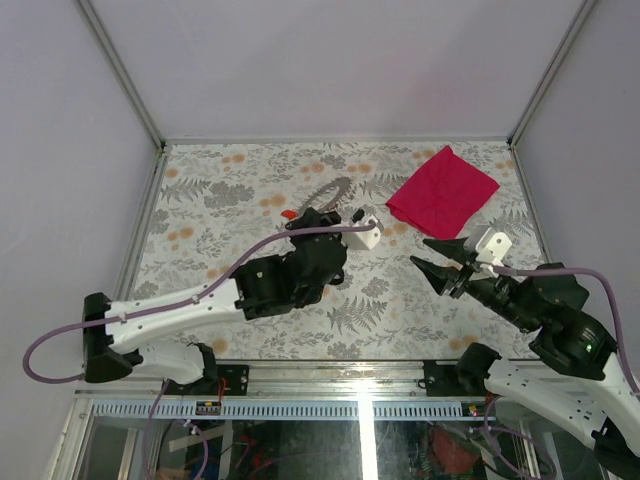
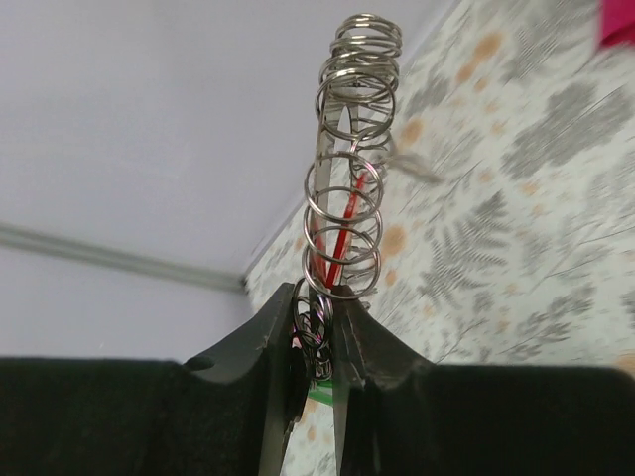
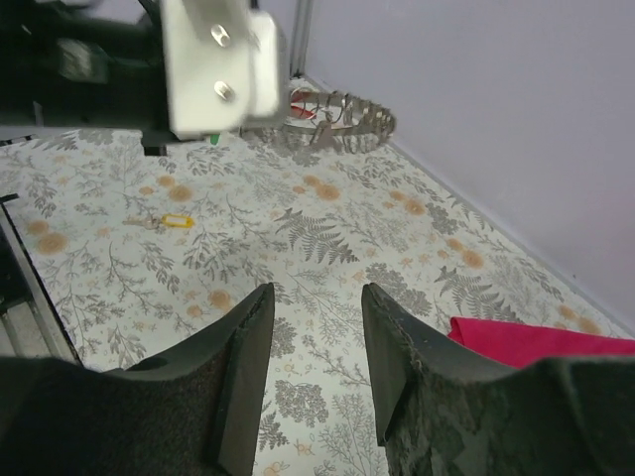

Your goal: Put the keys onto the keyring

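Clamping the keyring (image 2: 342, 198), red key (image 2: 343, 226) seemingly threaded, the left pincer (image 2: 319, 309) presents it while the open, empty right pincer (image 3: 317, 294) must next fetch the yellow key (image 3: 171, 221).

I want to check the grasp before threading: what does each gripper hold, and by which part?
The left gripper is shut on the chain of keyrings, pinching one end of it between its fingertips. The right gripper is open and holds nothing.

Pale lilac walls (image 1: 330, 60) on three sides; slim metal posts (image 1: 118, 68) rise at the far corners; the table (image 1: 400, 310) wears a grey-fern, orange-blossom print; light falls soft and even throughout.
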Tool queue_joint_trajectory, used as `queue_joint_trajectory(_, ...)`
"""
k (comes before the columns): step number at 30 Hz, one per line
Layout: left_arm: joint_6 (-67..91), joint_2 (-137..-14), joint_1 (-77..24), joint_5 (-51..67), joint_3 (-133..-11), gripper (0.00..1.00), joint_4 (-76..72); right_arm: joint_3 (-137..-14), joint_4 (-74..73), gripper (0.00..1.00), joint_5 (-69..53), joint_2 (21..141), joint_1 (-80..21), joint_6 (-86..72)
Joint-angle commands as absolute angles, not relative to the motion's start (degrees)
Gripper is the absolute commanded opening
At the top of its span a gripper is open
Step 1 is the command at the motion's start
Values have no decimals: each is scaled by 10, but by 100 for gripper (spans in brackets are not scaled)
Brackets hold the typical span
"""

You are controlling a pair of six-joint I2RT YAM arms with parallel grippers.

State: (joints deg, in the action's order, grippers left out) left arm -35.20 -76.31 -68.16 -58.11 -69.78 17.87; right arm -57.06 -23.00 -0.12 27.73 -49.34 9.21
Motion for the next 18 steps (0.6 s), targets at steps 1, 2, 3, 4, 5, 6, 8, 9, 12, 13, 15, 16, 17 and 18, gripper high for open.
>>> queue_joint_trajectory(1,-356,-710,-725,-522,-728,0,129,-549,-158,47,-39,285,-495,100)
queue_joint_trajectory(2,-354,-704,-730,-499,-727,0,125,-537,-135,47,-54,282,-495,107)
queue_joint_trajectory(3,-352,-698,-736,-478,-728,0,123,-520,-104,46,-70,276,-496,115)
queue_joint_trajectory(4,-344,-692,-739,-450,-731,0,122,-495,-68,45,-84,268,-496,122)
queue_joint_trajectory(5,-336,-688,-742,-432,-735,0,122,-474,-31,44,-98,260,-495,132)
queue_joint_trajectory(6,-330,-684,-745,-416,-741,0,122,-454,8,43,-116,254,-495,149)
queue_joint_trajectory(8,-312,-677,-746,-389,-751,0,122,-419,80,43,-151,244,-495,178)
queue_joint_trajectory(9,-303,-676,-747,-382,-756,0,121,-409,108,43,-159,241,-495,187)
queue_joint_trajectory(12,-290,-676,-749,-372,-769,0,120,-399,153,42,-183,243,-495,224)
queue_joint_trajectory(13,-287,-676,-750,-371,-773,0,119,-398,163,42,-189,243,-496,239)
queue_joint_trajectory(15,-283,-677,-751,-367,-778,0,118,-393,192,40,-200,244,-495,253)
queue_joint_trajectory(16,-282,-677,-751,-367,-778,0,117,-390,209,39,-204,244,-495,257)
queue_joint_trajectory(17,-280,-677,-751,-365,-780,0,116,-388,226,37,-207,245,-495,261)
queue_joint_trajectory(18,-278,-677,-752,-363,-781,0,116,-388,237,36,-208,248,-495,266)
